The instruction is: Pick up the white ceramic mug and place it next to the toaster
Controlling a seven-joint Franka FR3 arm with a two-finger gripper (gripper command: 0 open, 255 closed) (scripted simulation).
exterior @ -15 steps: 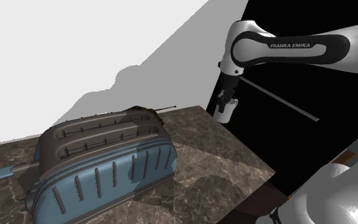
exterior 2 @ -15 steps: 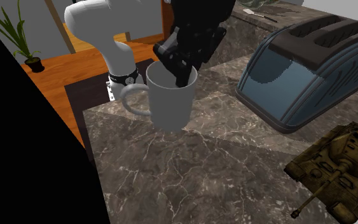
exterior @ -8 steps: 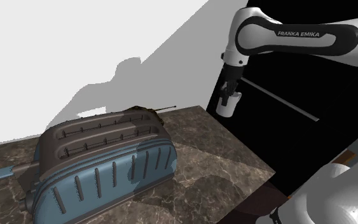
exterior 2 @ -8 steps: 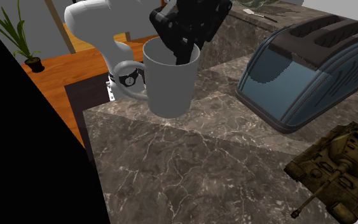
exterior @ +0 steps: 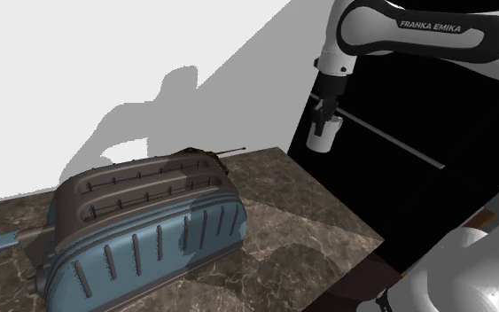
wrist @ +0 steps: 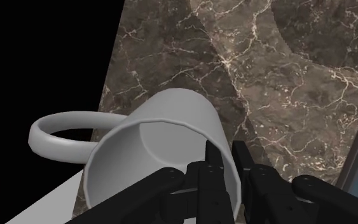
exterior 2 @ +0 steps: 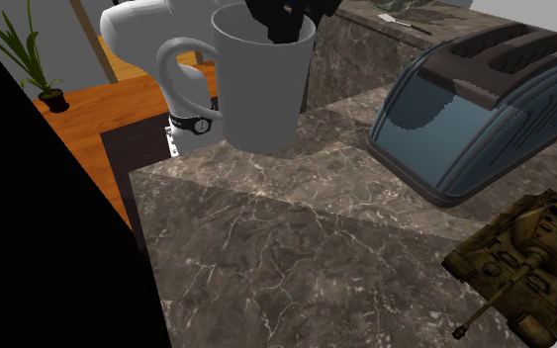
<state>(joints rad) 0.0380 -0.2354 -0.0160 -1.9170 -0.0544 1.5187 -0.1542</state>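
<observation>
Hanging up in the air right now is the plain white mug with a loop handle (exterior 2: 261, 84), and the all-black pincer (wrist: 227, 156) is clamping its wall, one finger inside the cup and one outside. It's floating over the edge of the dark brown marble table (exterior 2: 296, 257), well apart from the blue-grey two-slot toaster with the dark top (exterior 2: 484, 109) that's sitting on the same table. A camouflage toy tank (exterior 2: 523, 247) is sitting near the toaster. Room-wise, a white wall (exterior: 79, 71) is catching a grey shadow behind the table, an orange wooden floor (exterior 2: 88, 109) is carrying a potted green plant (exterior 2: 19, 49), and a black area (exterior 2: 29, 247) is running along the table's side.
</observation>
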